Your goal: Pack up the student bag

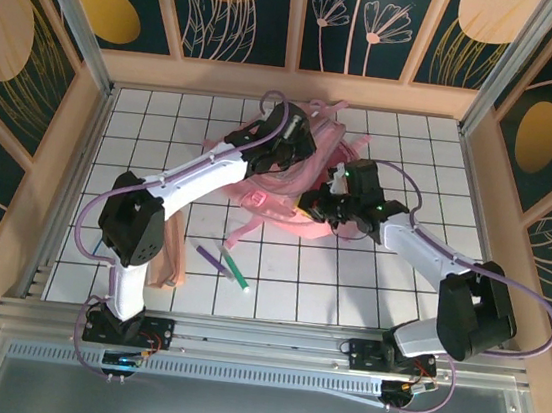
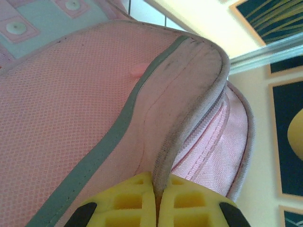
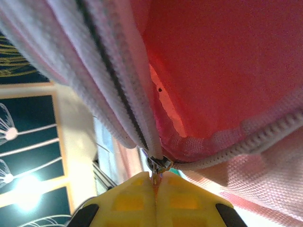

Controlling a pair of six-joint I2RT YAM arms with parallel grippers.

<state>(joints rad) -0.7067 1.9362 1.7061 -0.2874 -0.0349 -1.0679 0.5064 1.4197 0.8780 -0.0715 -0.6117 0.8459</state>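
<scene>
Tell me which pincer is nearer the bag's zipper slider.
Right. The right pincer is shut on the zipper slider; the left pincer pinches a grey piped edge of the student bag, farther off.

1. The student bag point(image 1: 299, 179) is heaped over the middle of the table point(image 1: 146, 120) toward the far edge, so I can't pass there.
2. My left arm point(image 1: 200, 172) slants across the left half and my right arm point(image 1: 417, 249) across the right.
3. A purple pen point(image 1: 207, 256) and a green pen point(image 1: 236, 269) clutter the near edge, left of centre.
4. I have open tiles at both far corners.
</scene>
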